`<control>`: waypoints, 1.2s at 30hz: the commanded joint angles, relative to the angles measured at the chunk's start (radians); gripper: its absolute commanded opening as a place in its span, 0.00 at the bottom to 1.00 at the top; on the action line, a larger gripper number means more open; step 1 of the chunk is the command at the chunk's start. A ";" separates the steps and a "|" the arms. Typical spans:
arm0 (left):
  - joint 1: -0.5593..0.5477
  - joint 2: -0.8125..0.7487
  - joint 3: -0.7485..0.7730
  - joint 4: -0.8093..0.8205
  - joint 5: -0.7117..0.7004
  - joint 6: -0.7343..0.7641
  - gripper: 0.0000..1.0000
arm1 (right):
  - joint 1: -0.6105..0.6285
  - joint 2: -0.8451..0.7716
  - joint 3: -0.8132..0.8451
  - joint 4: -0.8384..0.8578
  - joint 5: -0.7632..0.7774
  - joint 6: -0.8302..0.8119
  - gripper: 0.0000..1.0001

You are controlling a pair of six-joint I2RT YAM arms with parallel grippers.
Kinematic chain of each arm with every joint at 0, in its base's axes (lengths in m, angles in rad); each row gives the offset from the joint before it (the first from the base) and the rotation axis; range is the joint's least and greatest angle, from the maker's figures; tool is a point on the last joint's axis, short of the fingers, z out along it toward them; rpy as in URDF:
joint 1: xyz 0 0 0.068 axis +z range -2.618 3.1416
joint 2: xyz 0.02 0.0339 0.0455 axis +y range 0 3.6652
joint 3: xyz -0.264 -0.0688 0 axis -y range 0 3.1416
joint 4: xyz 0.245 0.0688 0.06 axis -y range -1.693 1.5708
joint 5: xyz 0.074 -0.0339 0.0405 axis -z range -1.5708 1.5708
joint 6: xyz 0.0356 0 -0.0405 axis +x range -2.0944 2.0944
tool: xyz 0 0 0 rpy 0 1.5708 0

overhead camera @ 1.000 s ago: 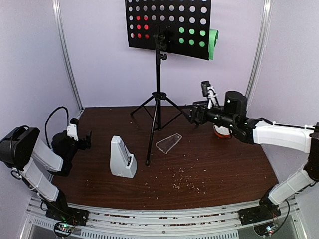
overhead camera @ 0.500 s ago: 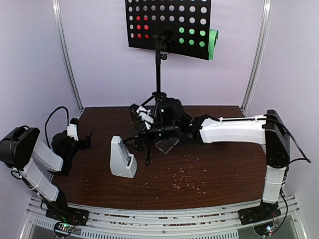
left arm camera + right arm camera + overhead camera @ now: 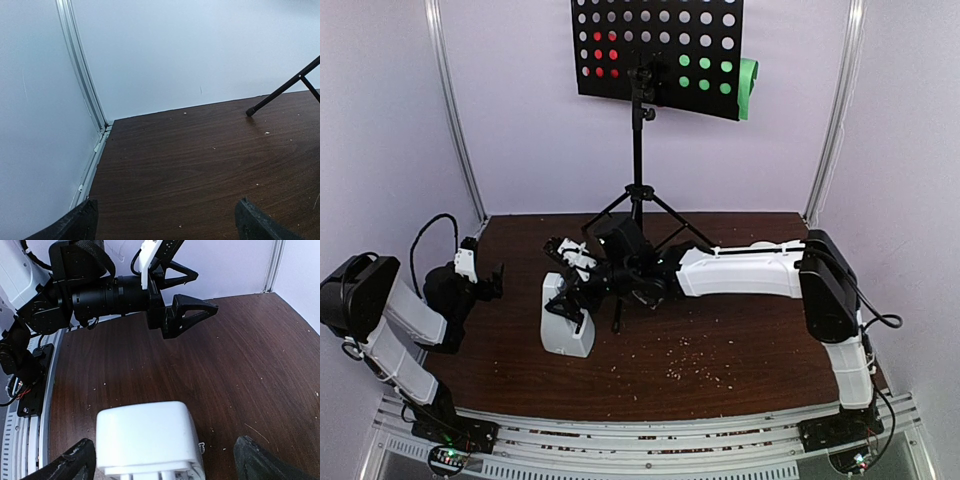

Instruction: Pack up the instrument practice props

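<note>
The black perforated music stand point(image 3: 655, 50) stands on tripod legs point(image 3: 638, 205) at the back, with a red sheet point(image 3: 603, 55) showing through its holes and a green sheet point(image 3: 748, 86) sticking out on the right. The white pyramid metronome point(image 3: 566, 325) sits left of centre. My right gripper point(image 3: 561, 288) hovers over it, open. In the right wrist view the metronome's top point(image 3: 145, 440) lies between the spread fingers of the right gripper point(image 3: 165, 462), with a gap on each side. My left gripper point(image 3: 488, 280) is open over bare table at the left. The clear cover is hidden behind the right arm.
The right arm point(image 3: 740, 270) stretches across the table in front of the tripod. One tripod leg point(image 3: 282, 90) reaches into the left wrist view. The left arm point(image 3: 100, 295) and its open fingers point(image 3: 195, 310) lie to the left of the metronome. Crumbs point(image 3: 690, 360) dot the front of the table point(image 3: 760, 350).
The right arm has swung from the far right, past the tripod, to the left, and its open gripper now sits over the metronome. The left arm has not moved.
</note>
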 commanded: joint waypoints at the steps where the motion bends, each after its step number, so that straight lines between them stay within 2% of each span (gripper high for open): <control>1: 0.001 -0.011 0.008 0.067 0.006 0.009 0.98 | 0.004 0.032 0.055 -0.018 0.009 -0.018 0.99; 8: 0.001 -0.010 0.008 0.067 0.005 0.009 0.98 | 0.009 0.082 0.104 -0.051 -0.017 0.004 0.94; 15: 0.000 -0.010 0.008 0.064 -0.002 0.009 0.98 | 0.042 0.035 0.038 -0.019 0.001 0.019 0.73; 22: 0.000 -0.014 0.004 0.067 -0.032 -0.001 0.98 | 0.113 -0.106 -0.179 0.115 0.115 0.055 0.58; 27: 0.001 -0.062 -0.034 0.098 -0.188 -0.066 0.98 | 0.154 -0.258 -0.361 0.194 0.272 0.103 0.51; 30: 0.000 -0.137 -0.030 0.006 -0.278 -0.102 0.98 | 0.170 -0.350 -0.473 0.226 0.387 0.144 0.49; 33: 0.000 -0.233 0.010 -0.187 -0.384 -0.161 0.98 | 0.174 -0.445 -0.586 0.269 0.502 0.228 0.49; 36: 0.000 -0.349 0.046 -0.355 -0.425 -0.241 0.98 | 0.172 -0.530 -0.676 0.255 0.644 0.291 0.49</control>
